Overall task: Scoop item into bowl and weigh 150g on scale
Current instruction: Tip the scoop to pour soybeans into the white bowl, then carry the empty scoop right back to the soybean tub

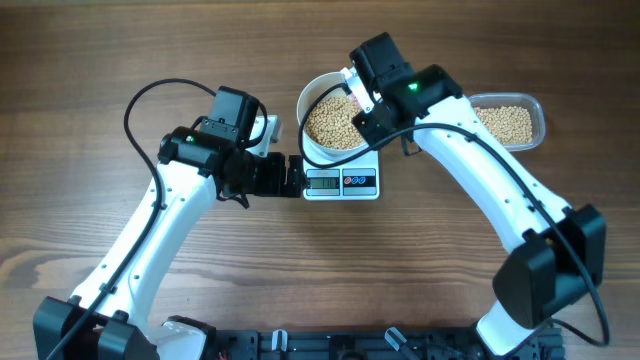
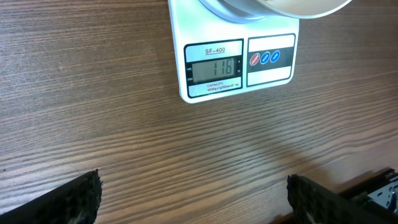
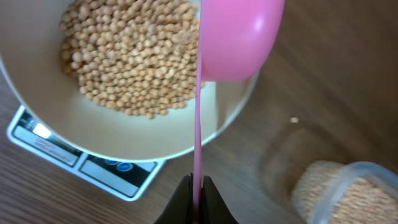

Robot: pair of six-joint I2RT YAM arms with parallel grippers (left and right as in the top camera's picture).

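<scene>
Now grips pink plastic scoop's (image 3: 239,37) handle in shut right gripper (image 3: 196,186) over round white bowl (image 3: 155,134), left gripper (image 2: 193,199) gaping empty; finds clear bean tub (image 3: 373,171) seemingly rightward.

The table (image 2: 93,93) is matt brown wood grain. The scale (image 2: 239,62) is smooth white plastic, the bowl (image 3: 124,134) smooth white. The pink scoop (image 3: 239,37) is glossy plastic; the tub (image 1: 541,122) at the bowl's 3 o'clock is clear plastic.

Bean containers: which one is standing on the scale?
The round white bowl, sitting on the small white scale. The clear plastic tub, also holding beans, stands directly on the wooden table beside it.
</scene>
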